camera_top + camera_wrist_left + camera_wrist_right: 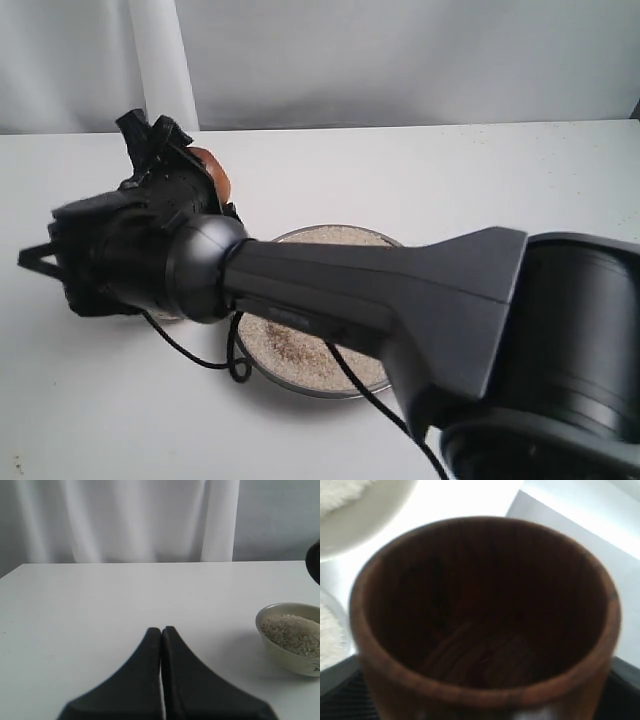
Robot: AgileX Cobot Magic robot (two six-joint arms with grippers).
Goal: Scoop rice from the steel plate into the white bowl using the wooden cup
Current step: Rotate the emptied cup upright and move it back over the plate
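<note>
One wooden cup (485, 615) clamped in right gripper (185, 160); one white bowl (284, 656); left gripper (161, 635) clenched.

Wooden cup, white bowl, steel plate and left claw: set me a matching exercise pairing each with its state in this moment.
Column one:
1. wooden cup
2. white bowl
3. steel plate
4. left claw

Column two:
A. shut, holding nothing
B. holds a mound of rice
C. gripped, nothing inside
D. rice spread flat across it

Pairs: 1-C, 2-B, 3-D, 4-A
</note>
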